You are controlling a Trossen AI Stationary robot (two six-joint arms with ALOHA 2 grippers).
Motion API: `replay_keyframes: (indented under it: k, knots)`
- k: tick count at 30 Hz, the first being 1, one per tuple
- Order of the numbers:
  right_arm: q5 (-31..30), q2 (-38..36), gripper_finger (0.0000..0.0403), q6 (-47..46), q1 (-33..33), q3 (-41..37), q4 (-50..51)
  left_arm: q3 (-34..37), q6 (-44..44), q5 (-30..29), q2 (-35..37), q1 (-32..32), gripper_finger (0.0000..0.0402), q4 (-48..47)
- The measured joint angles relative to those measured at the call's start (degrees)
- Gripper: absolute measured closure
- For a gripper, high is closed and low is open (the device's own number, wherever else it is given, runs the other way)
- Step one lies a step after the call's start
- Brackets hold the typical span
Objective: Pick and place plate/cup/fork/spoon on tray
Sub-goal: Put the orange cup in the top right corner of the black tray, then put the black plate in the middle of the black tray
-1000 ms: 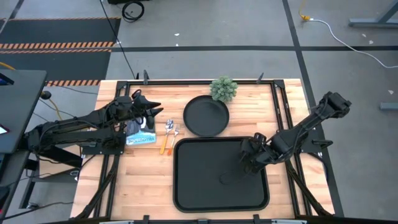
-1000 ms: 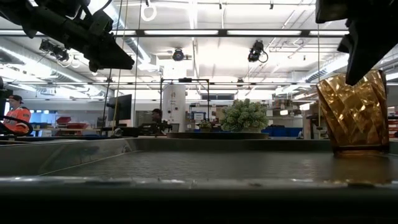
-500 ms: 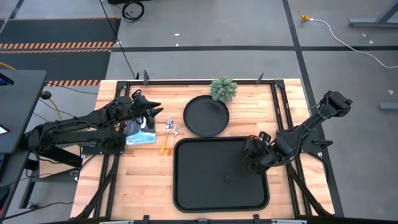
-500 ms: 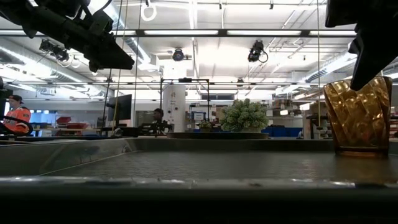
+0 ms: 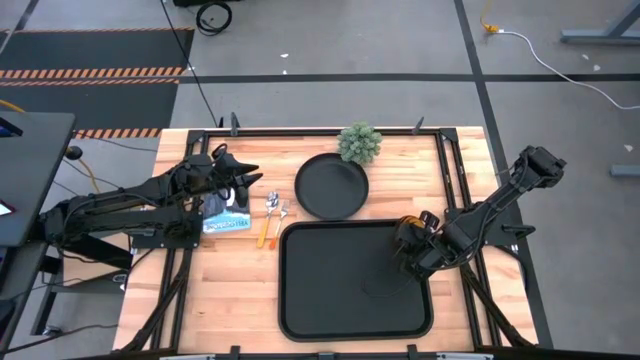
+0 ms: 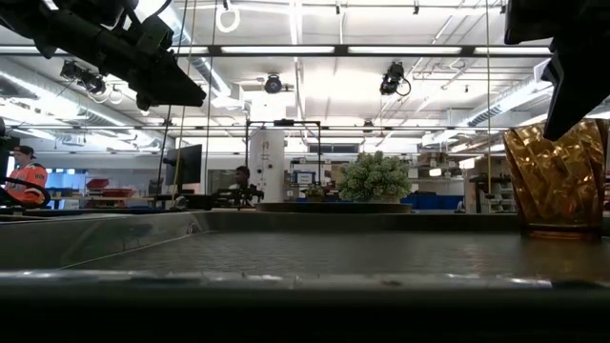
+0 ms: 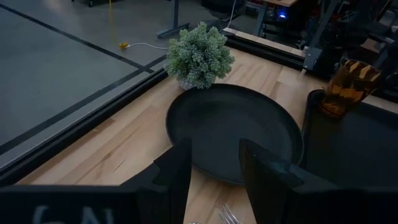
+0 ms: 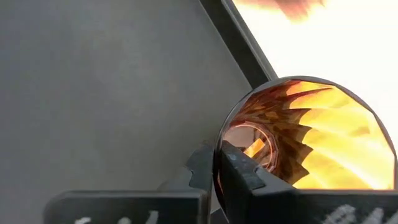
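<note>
Two claws in view. Right claw (image 5: pixel 406 247) pinches the cup (image 5: pixel 408 228) by its wall, mouth up, at the tray's (image 5: pixel 330 300) right rim; most of the tray floor lies open. Spoon (image 5: pixel 266 228) and fork (image 5: pixel 280 218) lie side by side left of the tray, heads pointing away. Plate (image 5: pixel 331 186) sits beyond the tray, touching the plant (image 5: pixel 360 143). Left claw (image 7: pixel 214 165) hovers spread near the desk's (image 5: pixel 225 290) left edge.

The right gripper (image 5: pixel 408 240) reaches in from the table's right side, arm bent low, its fingers (image 8: pixel 205 165) clamped over the cup's (image 8: pixel 305 134) rim. The left gripper (image 5: pixel 240 180) waits at the far left, fingers parted.
</note>
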State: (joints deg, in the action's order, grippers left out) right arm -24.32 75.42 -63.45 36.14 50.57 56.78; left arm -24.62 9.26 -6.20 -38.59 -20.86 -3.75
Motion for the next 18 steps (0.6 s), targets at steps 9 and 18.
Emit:
replay_keyframes:
  k: [9,18]
  knots:
    - [0.3,0.0,0.0314,0.0,0.0,-0.1,-0.2,0.0,0.0,0.0,0.0,0.0,0.026,0.0]
    - [-0.4,-1.7,0.028,0.2,-0.7,-0.1,0.2,0.0,0.1,0.0,0.0,0.0,0.026,0.0]
